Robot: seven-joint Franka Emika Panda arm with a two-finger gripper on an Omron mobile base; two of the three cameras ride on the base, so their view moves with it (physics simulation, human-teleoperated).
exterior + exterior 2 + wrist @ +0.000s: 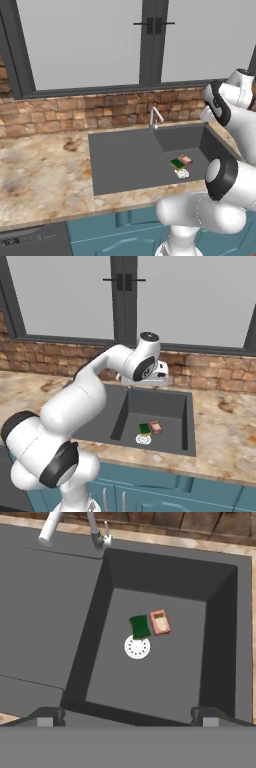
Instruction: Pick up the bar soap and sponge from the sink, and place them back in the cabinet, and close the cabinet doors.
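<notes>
So basically nothing's been ticked off yet as far as I can see. The bar soap [160, 622] and the sponge [140, 626] both sit on the floor of the sink [45, 612] basin, side by side and touching or as good as. Taking the white round drain [137, 647] as the reference: the sponge lies right at its edge on the faucet side, and the soap is just past the sponge, a bit off toward the basin's right wall in the hand view. The faucet [155, 118] stands at the back rim of the sink, well apart from the drain.

The gripper [127, 722] hangs high above the basin, looking straight down at the drain area, with the jaws spread wide and nothing between them.

What's left, by my reckoning: all of it. Grab one block, carry it to the cabinet, come back for the other, then shut the doors. The speckled tabletop [45, 170] surrounds the sink, with short teal cupboards [150, 491] below it.
</notes>
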